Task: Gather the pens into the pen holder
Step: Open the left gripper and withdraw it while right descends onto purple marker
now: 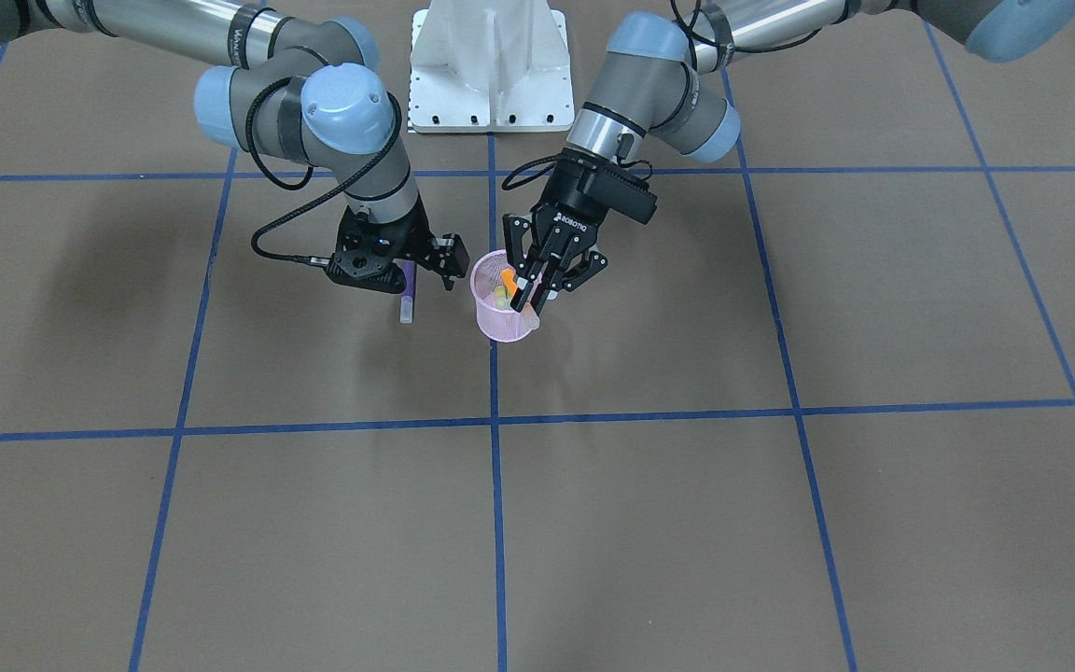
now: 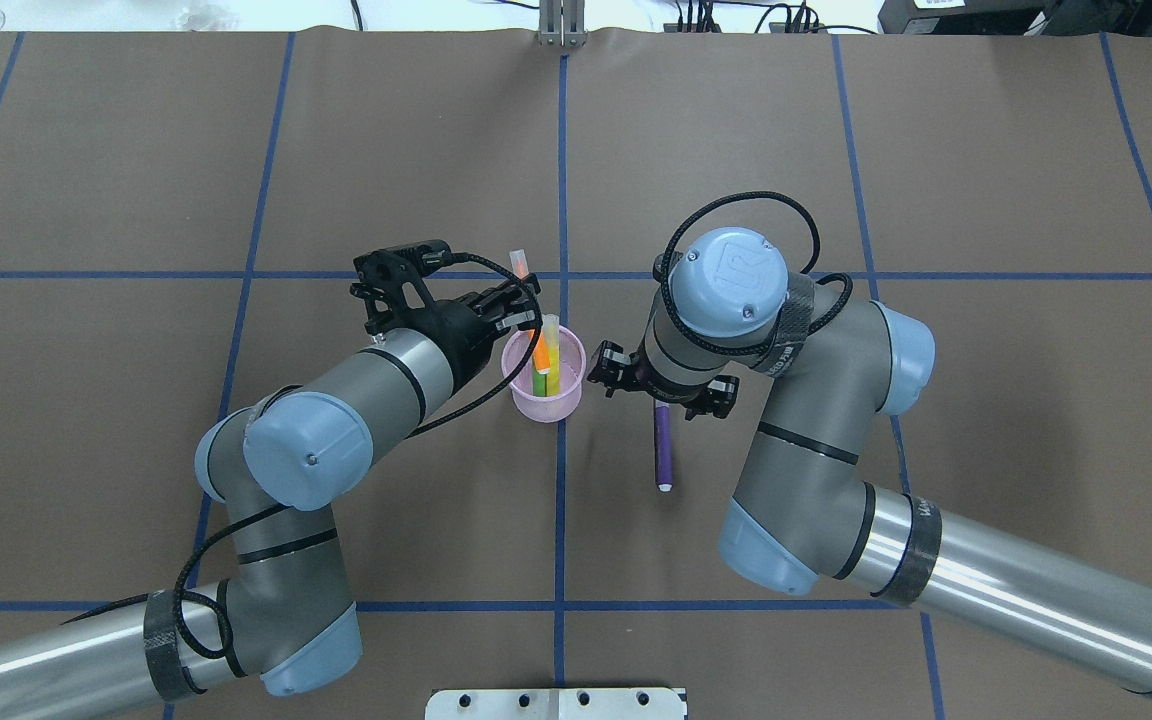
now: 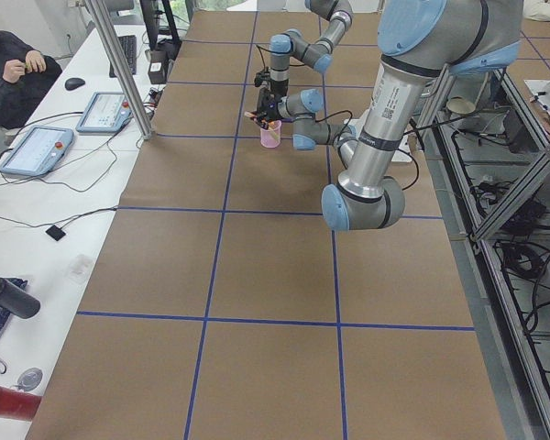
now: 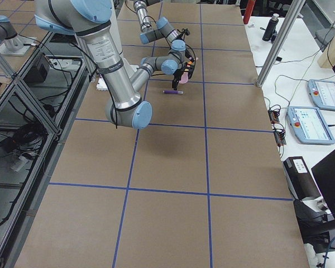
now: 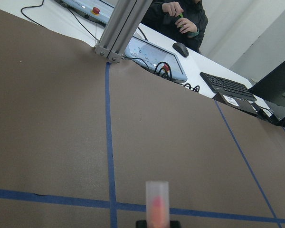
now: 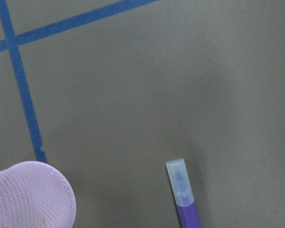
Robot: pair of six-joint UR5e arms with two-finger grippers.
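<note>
**Right pincer above purple pen: grasp pending**

The purple pen lies flat on the tabletop, near the cup and on the robot's right of it. Its long axis runs straight away from the robot, with the pale cap at the far end. The right pincer hangs directly above the pen's middle, released. Its jaws appear to stand apart across the axis, one on each side of the barrel. The right wrist view shows the cap but no finger, so contact cannot be confirmed there. The right arm is the nearer arm.

The left pincer is clenched on the orange pen. That pen's lower end is inside the cup and its cap projects beyond the pincer. The yellow pen and green pen stand in the cup.

Judgement: only the purple pen is not yet at the cup. The next move calls for a straight descent and a closure across the barrel. The pen must then be lifted, tipped upright and carried toward the robot's left. The left pincer crowds the rim, so it should release and clear first to avoid a collision
</note>
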